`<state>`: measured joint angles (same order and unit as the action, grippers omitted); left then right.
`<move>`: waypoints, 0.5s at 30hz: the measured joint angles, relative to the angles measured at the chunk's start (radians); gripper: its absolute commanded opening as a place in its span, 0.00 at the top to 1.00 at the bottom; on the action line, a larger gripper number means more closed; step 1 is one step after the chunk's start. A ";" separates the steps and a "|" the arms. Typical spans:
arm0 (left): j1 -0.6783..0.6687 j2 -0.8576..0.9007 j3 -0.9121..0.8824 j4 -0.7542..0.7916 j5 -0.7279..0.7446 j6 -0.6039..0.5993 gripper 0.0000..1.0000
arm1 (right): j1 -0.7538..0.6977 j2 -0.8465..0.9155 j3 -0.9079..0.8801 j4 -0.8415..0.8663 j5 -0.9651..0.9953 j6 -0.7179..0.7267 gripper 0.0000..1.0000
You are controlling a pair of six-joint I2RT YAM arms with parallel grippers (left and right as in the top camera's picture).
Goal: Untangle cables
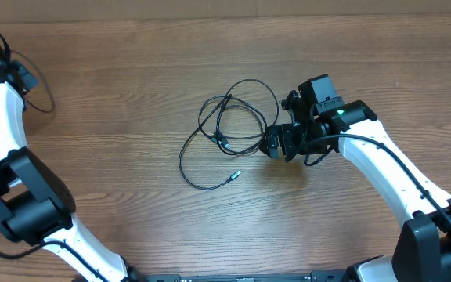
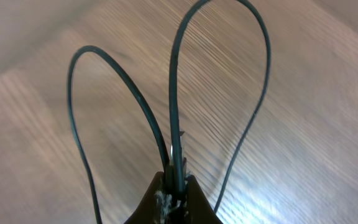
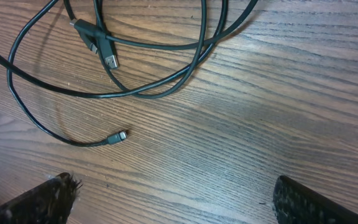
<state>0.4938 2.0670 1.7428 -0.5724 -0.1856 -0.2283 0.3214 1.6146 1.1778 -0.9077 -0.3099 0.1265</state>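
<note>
A tangle of thin black cables (image 1: pixel 227 135) lies in loops at the table's middle, with a small silver plug end (image 1: pixel 236 175) at its lower side. My right gripper (image 1: pixel 277 145) sits just right of the tangle, open and empty. In the right wrist view the loops (image 3: pixel 166 87), a joined connector (image 3: pixel 103 55) and the silver plug (image 3: pixel 117 135) lie ahead of the open fingers (image 3: pixel 176 199). My left gripper (image 1: pixel 28 78) is at the far left, shut on a black cable (image 2: pixel 172 93) that rises from the jaws (image 2: pixel 176 186) in two loops.
The wooden table (image 1: pixel 131 219) spreads all round the tangle. A loop of the held cable (image 1: pixel 44 100) hangs beside the left arm. The right arm's white links (image 1: pixel 390 176) cross the lower right.
</note>
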 measured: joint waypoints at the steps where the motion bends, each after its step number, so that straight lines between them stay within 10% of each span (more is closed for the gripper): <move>1: 0.002 0.018 -0.003 0.000 0.031 0.026 0.96 | 0.000 0.000 0.000 0.000 0.000 0.000 0.00; 6: 0.006 0.139 -0.012 -0.021 0.100 0.103 0.90 | 0.000 0.000 0.000 0.000 0.000 0.000 0.00; 15: 0.031 0.222 -0.018 -0.027 0.092 0.136 0.37 | 0.000 0.000 0.000 0.001 0.000 0.000 0.00</move>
<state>0.5243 2.2894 1.7248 -0.5991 -0.0937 -0.0925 0.3214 1.6146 1.1778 -0.9070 -0.3096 0.1265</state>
